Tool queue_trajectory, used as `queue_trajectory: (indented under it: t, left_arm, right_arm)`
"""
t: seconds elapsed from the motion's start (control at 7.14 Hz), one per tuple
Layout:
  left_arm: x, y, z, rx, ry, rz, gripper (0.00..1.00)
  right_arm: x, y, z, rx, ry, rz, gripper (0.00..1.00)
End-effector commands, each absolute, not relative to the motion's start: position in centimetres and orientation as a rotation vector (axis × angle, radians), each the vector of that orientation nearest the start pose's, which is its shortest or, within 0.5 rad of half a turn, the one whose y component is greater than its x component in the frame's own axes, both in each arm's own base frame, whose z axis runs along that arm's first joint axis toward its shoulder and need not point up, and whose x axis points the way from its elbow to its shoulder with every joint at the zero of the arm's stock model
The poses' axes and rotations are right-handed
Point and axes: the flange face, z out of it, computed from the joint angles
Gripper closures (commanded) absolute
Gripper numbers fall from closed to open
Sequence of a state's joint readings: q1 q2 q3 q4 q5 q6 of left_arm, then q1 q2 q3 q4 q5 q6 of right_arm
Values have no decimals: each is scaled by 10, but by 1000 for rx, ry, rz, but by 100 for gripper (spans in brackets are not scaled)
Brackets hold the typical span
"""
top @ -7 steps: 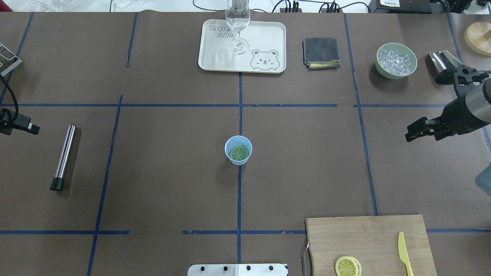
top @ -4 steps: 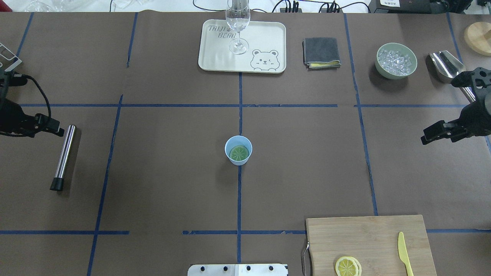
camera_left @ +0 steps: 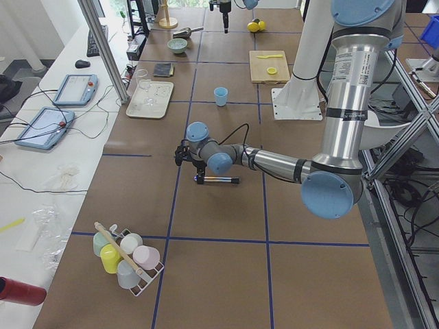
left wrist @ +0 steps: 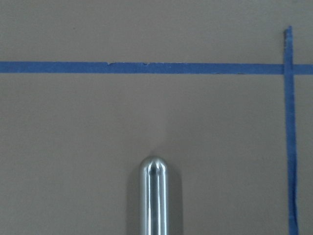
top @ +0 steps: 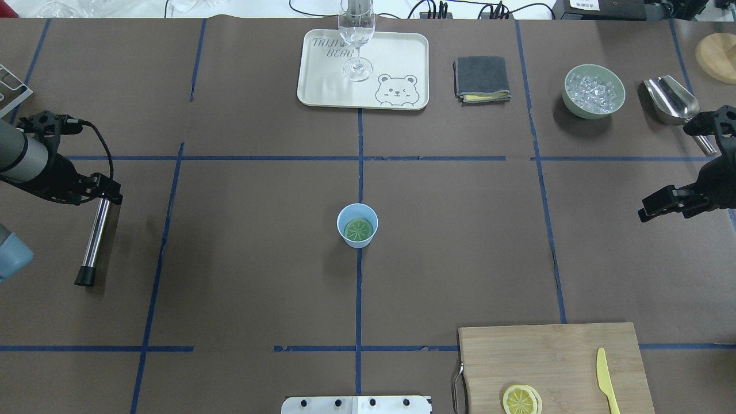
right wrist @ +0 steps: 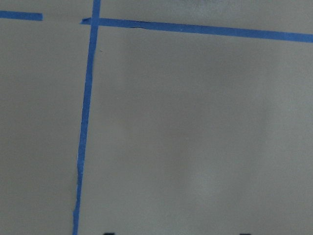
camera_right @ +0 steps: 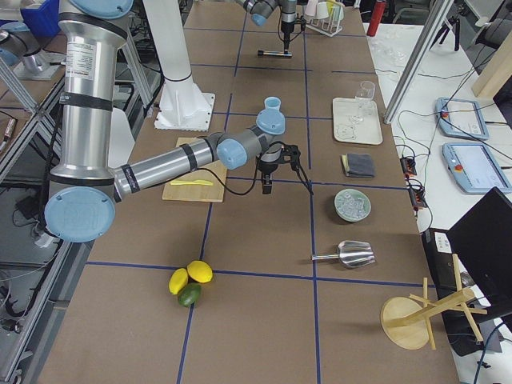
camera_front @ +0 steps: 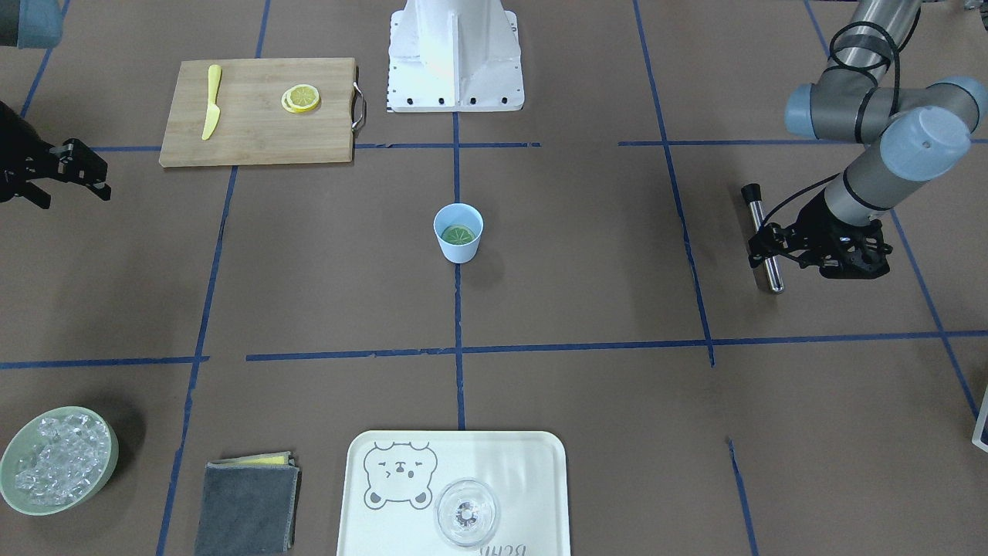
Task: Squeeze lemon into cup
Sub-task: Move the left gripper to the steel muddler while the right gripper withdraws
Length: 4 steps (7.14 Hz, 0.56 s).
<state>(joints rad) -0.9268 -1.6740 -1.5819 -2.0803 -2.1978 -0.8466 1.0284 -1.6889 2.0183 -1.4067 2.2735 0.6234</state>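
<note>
Far left in the overhead view: black left gripper [top: 108,192], poised over the bare rounded end of a smooth, mirror-bright steel rod [top: 93,241] with a black cap at the other end, lying flat on the table [top: 259,287] of matte brown paper crossed by blue tape [top: 359,299]; jaw width impossible to tell, likewise any contact with the rod. Seen close only from the left wrist: that domed, polished tip, no fingers in frame. At the centre, well apart from both grippers: small light-blue tapered cup [top: 347,215], smooth plastic, upright on a tape line, with the lemon [top: 358,230], a thin round slice with spoked segments, lying flat on its bottom and looking greenish there. Beyond it: cream rounded tray [top: 322,86] with a bear print, carrying a clear stemmed glass [top: 357,29]; then a folded grey cloth [top: 482,75], a pale-green bowl [top: 581,111] of glassy ice [top: 595,91], a shiny metal scoop [top: 670,99]. Far right: right gripper [top: 647,210], jaws parted and empty, above bare paper; from its wrist, only two dark tips wide apart at the lower edge. Near right: wooden board [top: 546,356] with stacked slices [top: 522,399] and a yellow knife [top: 606,382]. Only in the side views: whole lemons [camera_right: 199,271] and, in the right one, a lime [camera_right: 190,296].
</note>
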Motion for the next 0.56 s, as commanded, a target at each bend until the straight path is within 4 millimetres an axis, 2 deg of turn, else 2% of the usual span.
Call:
queue_trajectory:
  t: [0.0, 0.28, 0.42]
  left_arm:
    - [282, -496, 558, 20, 836, 8, 18]
    - [280, -493, 563, 8, 826, 4, 33]
    - [281, -494, 563, 1, 821, 1, 46]
  right_arm:
    - [-172, -418, 479, 14, -834, -99, 12]
    - [-173, -418, 476, 11, -844, -102, 12]
    - [-171, -418, 475, 1, -861, -103, 12]
